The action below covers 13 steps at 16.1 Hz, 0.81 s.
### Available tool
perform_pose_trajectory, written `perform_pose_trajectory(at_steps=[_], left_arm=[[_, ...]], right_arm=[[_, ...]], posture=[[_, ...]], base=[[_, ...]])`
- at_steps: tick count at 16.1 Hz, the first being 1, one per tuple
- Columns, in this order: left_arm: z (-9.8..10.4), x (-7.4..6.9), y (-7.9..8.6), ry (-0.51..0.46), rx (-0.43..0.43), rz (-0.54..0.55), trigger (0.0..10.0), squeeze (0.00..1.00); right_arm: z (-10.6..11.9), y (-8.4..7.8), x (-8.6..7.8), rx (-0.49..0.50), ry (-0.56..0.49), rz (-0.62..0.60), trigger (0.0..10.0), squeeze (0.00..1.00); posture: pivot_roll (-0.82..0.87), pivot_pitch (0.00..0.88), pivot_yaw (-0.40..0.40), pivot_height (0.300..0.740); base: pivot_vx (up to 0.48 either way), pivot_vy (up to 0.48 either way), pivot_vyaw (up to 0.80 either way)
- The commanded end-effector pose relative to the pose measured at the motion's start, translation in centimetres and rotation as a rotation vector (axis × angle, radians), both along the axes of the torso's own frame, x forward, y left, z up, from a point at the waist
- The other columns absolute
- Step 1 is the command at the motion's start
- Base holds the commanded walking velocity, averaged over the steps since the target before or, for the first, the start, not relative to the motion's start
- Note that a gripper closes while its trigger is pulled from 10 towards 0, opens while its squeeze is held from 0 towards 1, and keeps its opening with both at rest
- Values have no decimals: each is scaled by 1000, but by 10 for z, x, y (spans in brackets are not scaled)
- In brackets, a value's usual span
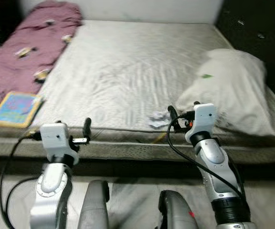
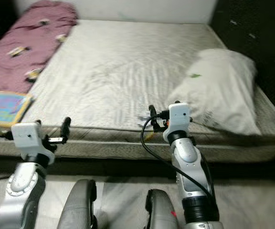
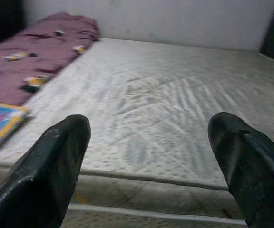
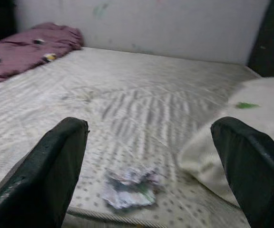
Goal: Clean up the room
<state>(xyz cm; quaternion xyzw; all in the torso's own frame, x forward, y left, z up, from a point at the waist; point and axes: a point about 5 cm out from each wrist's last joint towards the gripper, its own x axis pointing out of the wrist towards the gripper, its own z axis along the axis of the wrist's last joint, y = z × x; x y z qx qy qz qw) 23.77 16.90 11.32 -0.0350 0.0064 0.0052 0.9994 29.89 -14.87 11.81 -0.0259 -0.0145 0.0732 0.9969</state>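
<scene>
A crumpled scrap of paper [image 1: 157, 119] lies on the bare mattress [image 1: 128, 71] near its front edge, beside the white pillow [image 1: 233, 90]. My right gripper [image 1: 174, 120] hovers at the mattress edge just short of the scrap, open. In the right wrist view the crumpled paper [image 4: 130, 187] sits ahead of and between the fingers [image 4: 46, 171]. My left gripper [image 1: 82, 133] is held open in front of the mattress edge, further left, with nothing between its fingers [image 3: 46, 171]. A colourful book [image 1: 15, 108] rests on the bed's left front corner.
A maroon blanket [image 1: 27, 47] is bunched along the left side of the bed. The pillow carries a small green speck [image 1: 206, 75]. A white wall [image 4: 141, 23] stands behind the bed, and dark surroundings flank it. My legs [image 1: 94, 205] stand before the bed frame.
</scene>
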Motion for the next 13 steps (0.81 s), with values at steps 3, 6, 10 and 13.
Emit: perform_pose_trajectory(at_steps=[3,6,10,13], left_arm=[[8,2,-3,-38,-8,-21,10000,0],[9,3,-4,-43,-7,-30,10000,0],[9,3,-6,-47,-10,-46,10000,0],[9,2,-7,-45,-10,-47,10000,0]], right_arm=[[4,-3,2,4,-10,-13,10000,0],[8,-1,3,-4,-28,-4,10000,0],[7,0,2,-11,-28,7,10000,0],[6,-1,2,-8,-24,-3,10000,0]], posture=[[-5,34,-21,614],[-6,33,-20,614],[-8,32,-21,614],[-8,30,-21,614]], base=[[170,0,0],[274,0,0],[335,0,598],[354,0,140]])
